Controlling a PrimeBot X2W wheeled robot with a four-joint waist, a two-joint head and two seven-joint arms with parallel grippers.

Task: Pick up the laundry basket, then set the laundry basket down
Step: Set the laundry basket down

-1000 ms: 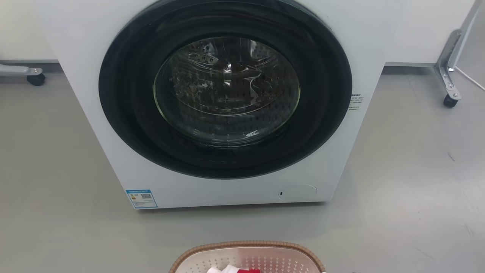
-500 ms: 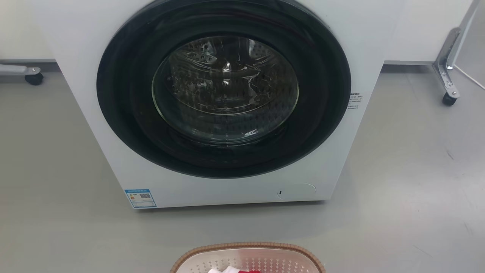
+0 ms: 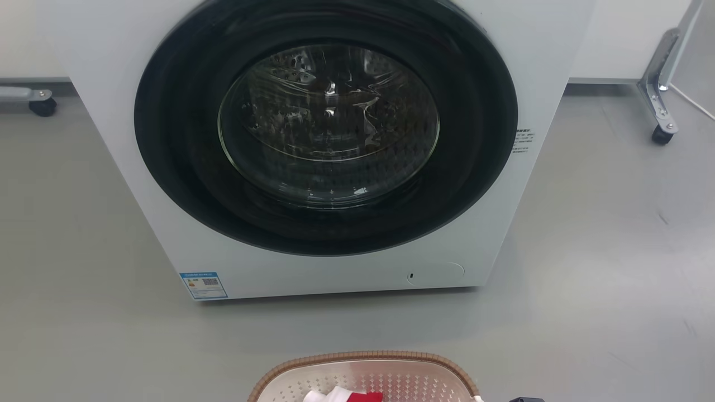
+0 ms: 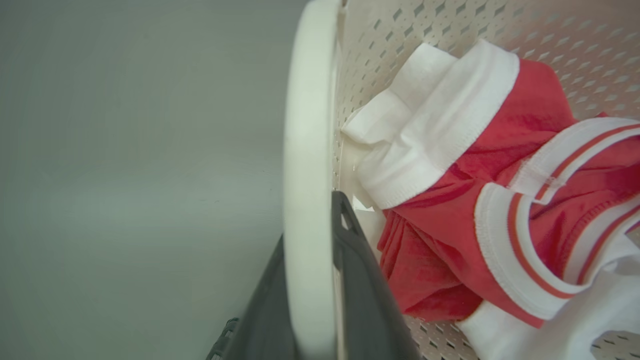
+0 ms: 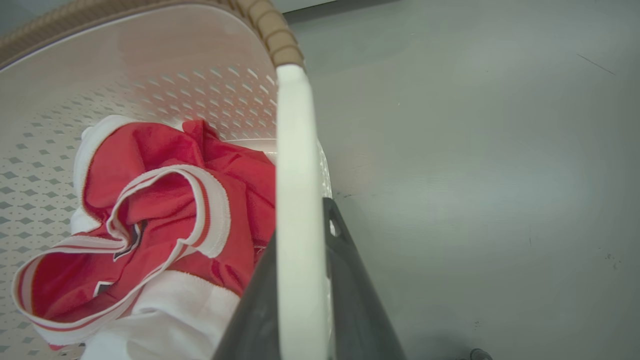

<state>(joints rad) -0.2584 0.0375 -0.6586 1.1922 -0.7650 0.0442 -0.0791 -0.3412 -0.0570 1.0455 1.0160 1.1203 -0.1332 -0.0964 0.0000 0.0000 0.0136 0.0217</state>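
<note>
Wrist views: left tool [image 4: 311,227], right tool [image 5: 300,225] clamp laundry basket [image 3: 363,355] handles [image 4: 307,100]; head view: washer [image 3: 313,276].

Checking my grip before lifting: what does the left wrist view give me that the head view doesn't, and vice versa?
Left wrist view: the left pincer closed around the white loop handle, one dark finger either side of it. Head view: the washer with its round door shut, and a caster at far right. Shared: the laundry basket, the red-and-white clothing in it, and grey floor.
</note>
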